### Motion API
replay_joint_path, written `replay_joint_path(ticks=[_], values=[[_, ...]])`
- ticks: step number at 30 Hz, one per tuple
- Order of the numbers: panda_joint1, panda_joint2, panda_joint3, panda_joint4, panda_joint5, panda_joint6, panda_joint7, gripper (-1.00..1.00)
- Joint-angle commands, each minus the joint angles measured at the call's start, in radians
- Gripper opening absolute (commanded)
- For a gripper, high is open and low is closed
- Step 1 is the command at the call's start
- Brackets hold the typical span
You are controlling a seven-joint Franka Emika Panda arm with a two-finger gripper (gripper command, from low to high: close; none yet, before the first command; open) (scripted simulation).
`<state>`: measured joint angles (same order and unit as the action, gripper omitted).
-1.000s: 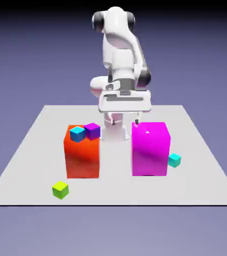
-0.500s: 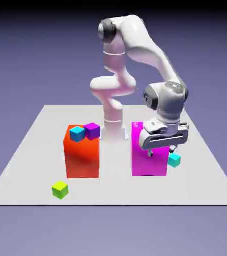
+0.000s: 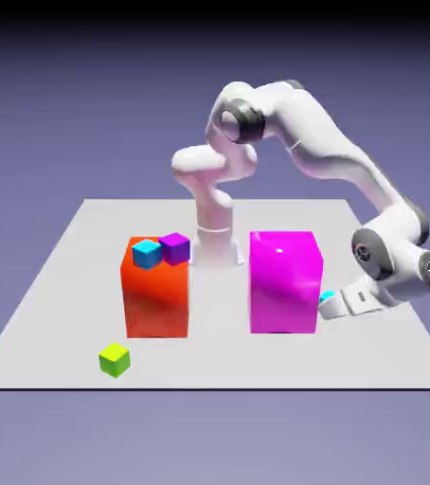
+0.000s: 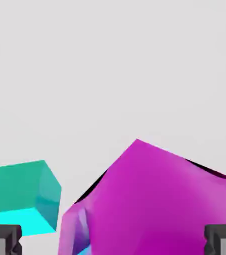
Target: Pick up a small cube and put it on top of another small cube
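The arm reaches low over the worktop (image 3: 67,275) on the exterior view's right, and the claw (image 3: 337,305) sits close to the surface, just beside the right face of the magenta block (image 3: 285,281). The small turquoise cube (image 3: 327,296) lies on the worktop between this block and the claw; only a small part of it shows there, because the hand covers the rest. I cannot tell if the claw touches it.

In the hand view, the turquoise cube (image 4: 23,196) stands near the left finger tip (image 4: 3,238), and the magenta block (image 4: 145,204) fills the space toward the right finger tip (image 4: 223,238). The two tips are wide apart, so the claw is released and holds nothing.

On the exterior view's left, the red block (image 3: 155,289) carries a sky-blue cube (image 3: 147,253) and a purple cube (image 3: 175,247), touching each other near its front edge. There is a free gap between the red and magenta blocks. The lime cube (image 3: 115,359) rests alone near the front edge of the worktop, well apart from the others. The strip between the magenta block and the right edge of the worktop is narrow, and the hand fills much of it.
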<state>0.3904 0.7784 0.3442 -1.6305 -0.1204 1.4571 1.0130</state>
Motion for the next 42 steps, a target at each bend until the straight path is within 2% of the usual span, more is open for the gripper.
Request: replay_joint_path(ticks=[1, 11, 19, 20, 28, 38, 42], values=[[0.010, 0.036, 0.009, 0.032, -0.003, -0.043, 0.007, 0.00], [0.109, 0.389, 0.099, 0.341, -0.035, -0.456, 0.079, 0.00], [0.060, 0.328, 0.100, 0.098, -0.042, -0.287, 0.085, 0.00], [0.060, 0.328, 0.100, 0.098, -0.042, -0.287, 0.085, -1.00], [0.114, 0.383, 0.094, 0.330, -0.029, -0.458, 0.071, -1.00], [0.163, 0.029, -0.236, 0.249, 0.127, -0.502, -0.011, -1.00], [0.053, -0.090, -0.374, 0.173, 0.107, -0.557, -0.142, -1.00]])
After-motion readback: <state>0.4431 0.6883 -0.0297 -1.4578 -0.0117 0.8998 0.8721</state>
